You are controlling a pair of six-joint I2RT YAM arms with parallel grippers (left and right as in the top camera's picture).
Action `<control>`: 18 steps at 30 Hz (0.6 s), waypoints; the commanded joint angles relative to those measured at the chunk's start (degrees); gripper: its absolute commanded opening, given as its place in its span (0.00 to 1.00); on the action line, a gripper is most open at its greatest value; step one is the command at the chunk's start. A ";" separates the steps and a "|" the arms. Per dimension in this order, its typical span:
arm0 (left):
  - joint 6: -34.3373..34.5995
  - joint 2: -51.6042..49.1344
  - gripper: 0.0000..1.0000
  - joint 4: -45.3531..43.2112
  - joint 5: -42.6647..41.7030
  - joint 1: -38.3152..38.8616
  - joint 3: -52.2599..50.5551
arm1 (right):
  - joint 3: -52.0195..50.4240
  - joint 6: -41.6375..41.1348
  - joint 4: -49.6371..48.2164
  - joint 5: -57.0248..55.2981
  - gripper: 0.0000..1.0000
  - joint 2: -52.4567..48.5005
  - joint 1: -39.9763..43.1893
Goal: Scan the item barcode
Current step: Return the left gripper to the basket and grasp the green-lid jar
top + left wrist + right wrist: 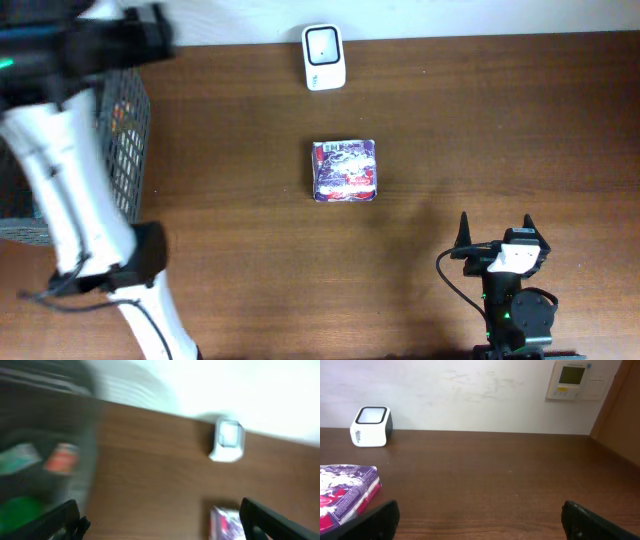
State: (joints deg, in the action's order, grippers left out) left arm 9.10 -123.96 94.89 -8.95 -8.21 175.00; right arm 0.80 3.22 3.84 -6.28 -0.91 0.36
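From above, a purple and red printed packet [345, 171] lay flat near the middle of the brown wooden table [500, 120], with nothing touching it. A small white box-shaped scanner with a dark window [323, 57] stood at the far edge of the table, well apart from the packet and almost in line with it. A black wire basket [125, 140] sat at the left edge, and the white left arm [60, 180] reached over it, smeared by blur. The right gripper [496, 228] was near the front right part of the table, well apart from the packet, with its two black fingers spread wide and nothing between them. The left wrist view was blurred. The left gripper [159, 505] showed its fingers at the two lower corners, wide apart and empty. Between them the table was seen, with the scanner [227, 440] ahead on the right and the packet [227, 522] below it at the frame edge. The basket [87, 450] on the left held some green and red things that I cannot identify. In the right wrist view, the right gripper [480, 507] was also wide and empty. The packet [345, 492] lay at the left, near the left finger, but they did not touch. The scanner [371, 426] stood behind it by the white wall, where a beige wall panel [574, 380] hung.
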 commanded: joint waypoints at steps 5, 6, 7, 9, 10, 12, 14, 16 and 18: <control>0.52 1.07 0.98 -0.02 9.57 -16.85 -1.51 | -0.48 -0.04 0.22 0.09 0.98 0.26 0.42; 0.52 1.07 0.95 0.35 11.85 -18.84 -3.39 | -0.48 -0.04 0.22 0.09 0.98 0.26 0.42; 0.55 1.07 0.93 0.35 11.78 -19.89 -4.74 | -0.48 -0.04 0.22 0.09 0.98 0.26 0.42; 0.55 1.07 0.92 -0.50 11.82 -21.35 -8.26 | -0.48 -0.04 0.22 0.09 0.98 0.26 0.42; 0.55 1.07 0.92 -1.64 11.80 -21.88 -11.15 | -0.48 -0.04 0.22 0.09 0.98 0.26 0.42; 0.76 1.07 0.93 -4.13 11.78 -22.12 -16.68 | -0.48 -0.04 0.20 0.09 0.98 0.26 0.42; 2.32 1.07 0.92 -8.15 11.78 -22.12 -23.54 | -0.46 -0.04 0.22 0.09 0.99 0.26 0.42; 3.08 1.07 0.91 -11.47 11.82 -21.94 -29.14 | -0.48 -0.04 0.22 0.09 0.98 0.26 0.42; 3.08 1.07 0.91 -15.45 12.09 -21.94 -35.19 | -0.46 -0.04 0.22 0.09 0.98 0.26 0.42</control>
State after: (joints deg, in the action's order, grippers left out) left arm 10.81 -123.13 82.87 2.17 -30.28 146.39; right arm 0.80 3.22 3.84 -6.26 -0.91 0.36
